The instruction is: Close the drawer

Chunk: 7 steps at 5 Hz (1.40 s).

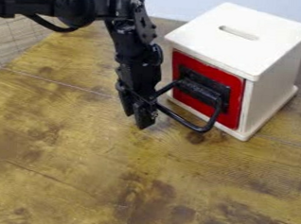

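The scene is evenly and fairly brightly lit by soft, diffuse light. A short, soft shadow is cast on the wooden tabletop (99,168) just below the black gripper (140,113) and under the loop handle (191,116). The slotted top of the white box (245,38) is nearly washed out; its right side is shaded. Detail within the black arm (70,6) is lost to darkness. The picture is low in resolution and slightly soft throughout. No edge distortion is noted.
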Tool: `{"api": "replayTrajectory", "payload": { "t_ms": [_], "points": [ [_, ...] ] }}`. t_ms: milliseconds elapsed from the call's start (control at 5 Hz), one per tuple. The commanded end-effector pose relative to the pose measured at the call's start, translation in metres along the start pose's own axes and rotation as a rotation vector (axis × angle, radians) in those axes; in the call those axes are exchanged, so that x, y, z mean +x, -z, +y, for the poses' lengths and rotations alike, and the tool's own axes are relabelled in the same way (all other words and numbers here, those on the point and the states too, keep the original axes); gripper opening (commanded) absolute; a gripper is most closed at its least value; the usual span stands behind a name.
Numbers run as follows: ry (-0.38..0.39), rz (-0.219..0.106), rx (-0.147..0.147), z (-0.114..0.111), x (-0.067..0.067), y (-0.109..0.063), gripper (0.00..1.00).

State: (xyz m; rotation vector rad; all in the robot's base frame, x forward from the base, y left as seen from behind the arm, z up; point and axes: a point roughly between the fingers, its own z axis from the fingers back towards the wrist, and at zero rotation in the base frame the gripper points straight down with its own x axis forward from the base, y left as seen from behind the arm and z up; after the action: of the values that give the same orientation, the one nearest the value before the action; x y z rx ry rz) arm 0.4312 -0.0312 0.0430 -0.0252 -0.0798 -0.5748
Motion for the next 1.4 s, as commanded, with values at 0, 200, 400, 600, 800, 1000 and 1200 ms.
{"api": "replayTrajectory", "payload": {
  "t_ms": [0, 200, 400, 600, 800, 1000, 1200],
  "points": [
    [-0.035, -0.104, 0.072, 0.003, 0.006, -0.059, 1.00],
    [-0.074, -0.103, 0.052, -0.009, 0.008, -0.082, 1.00],
    [-0.098, -0.125, 0.087, -0.015, 0.006, -0.093, 1.00],
    [-0.086, -0.115, 0.040, -0.032, 0.014, -0.103, 1.00],
    [-0.088, -0.102, 0.038, -0.041, 0.019, -0.106, 1.00],
    [-0.070, -0.092, 0.038, -0.047, 0.023, -0.100, 1.00],
    [-0.051, -0.091, 0.040, -0.054, 0.025, -0.094, 1.00]
  ]
}}
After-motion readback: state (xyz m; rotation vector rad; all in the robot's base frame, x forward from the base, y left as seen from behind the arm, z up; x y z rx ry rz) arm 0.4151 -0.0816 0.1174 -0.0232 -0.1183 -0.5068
